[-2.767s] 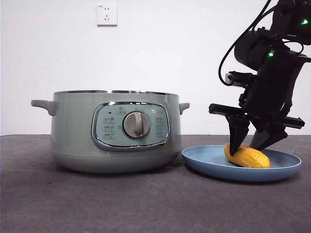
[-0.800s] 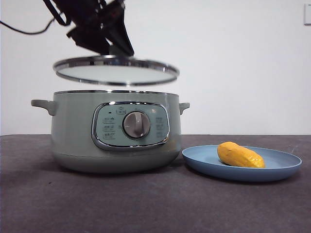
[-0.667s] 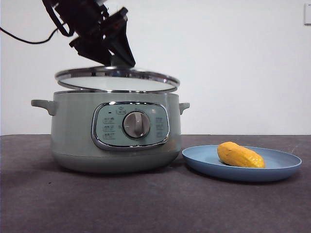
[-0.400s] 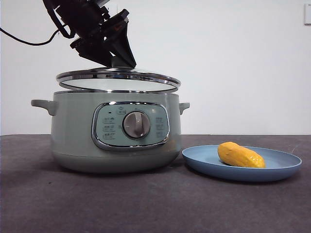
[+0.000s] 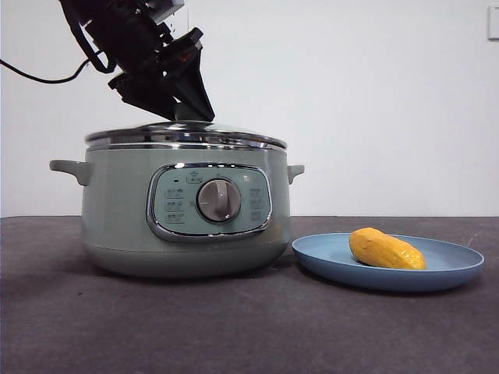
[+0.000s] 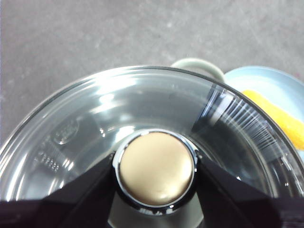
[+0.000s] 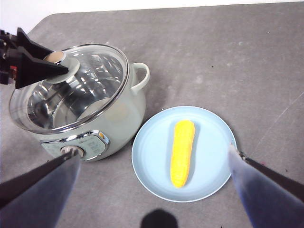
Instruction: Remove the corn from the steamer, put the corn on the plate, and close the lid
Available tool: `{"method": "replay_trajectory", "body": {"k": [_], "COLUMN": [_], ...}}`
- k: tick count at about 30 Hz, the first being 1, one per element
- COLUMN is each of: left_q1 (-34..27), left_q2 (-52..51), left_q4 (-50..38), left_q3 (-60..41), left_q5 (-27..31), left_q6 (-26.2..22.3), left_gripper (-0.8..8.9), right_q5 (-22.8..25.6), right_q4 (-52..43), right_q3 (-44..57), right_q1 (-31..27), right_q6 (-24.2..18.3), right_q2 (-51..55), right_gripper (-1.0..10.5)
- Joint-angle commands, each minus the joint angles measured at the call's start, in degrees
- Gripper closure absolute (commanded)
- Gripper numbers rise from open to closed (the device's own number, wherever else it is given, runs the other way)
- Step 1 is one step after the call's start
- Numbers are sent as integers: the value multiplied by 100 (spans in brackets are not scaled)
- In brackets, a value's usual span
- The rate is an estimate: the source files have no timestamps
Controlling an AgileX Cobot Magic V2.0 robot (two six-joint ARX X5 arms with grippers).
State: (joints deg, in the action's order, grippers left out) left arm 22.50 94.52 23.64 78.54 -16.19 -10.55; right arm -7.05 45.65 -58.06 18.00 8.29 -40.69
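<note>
Front view: the left gripper [image 5: 185, 109] comes down from the upper left, its jaws clamped on the knob [image 6: 156, 168] of the lid [image 5: 185, 138], which sits on the rim of the steamer [image 5: 183, 209]. The corn [image 5: 386, 249] lies on the plate [image 5: 460, 273] just beside the steamer. In the right wrist view the right gripper [image 7: 152, 190] hangs high above the table [image 7: 228, 57] with its jaws spread wide.

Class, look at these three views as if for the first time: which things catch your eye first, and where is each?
The sage-green steamer dominates the table, with the left gripper shut on the knob of its glass lid. Beside it, the bright yellow corn lies on the light-blue plate. The right gripper hangs open high above the plate.
</note>
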Motion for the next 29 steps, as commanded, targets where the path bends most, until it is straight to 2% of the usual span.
{"method": "replay_trajectory", "body": {"k": [1, 24, 29], "left_q1": [0, 50, 66], "left_q2": [-61, 247, 247], "left_q4": [-151, -345, -413], "left_q3": [-109, -138, -138], "left_q5": [-48, 116, 407], "left_q6": [-37, -4, -131], "left_gripper": [821, 821, 821], "right_q5": [9, -11, -11], "right_q4": [-20, -15, -15], "right_q3": [15, 15, 15], "right_q1": [4, 4, 4], "right_q6": [-42, -42, -44], "right_q2": [9, 9, 9], "right_gripper": [393, 393, 393]}}
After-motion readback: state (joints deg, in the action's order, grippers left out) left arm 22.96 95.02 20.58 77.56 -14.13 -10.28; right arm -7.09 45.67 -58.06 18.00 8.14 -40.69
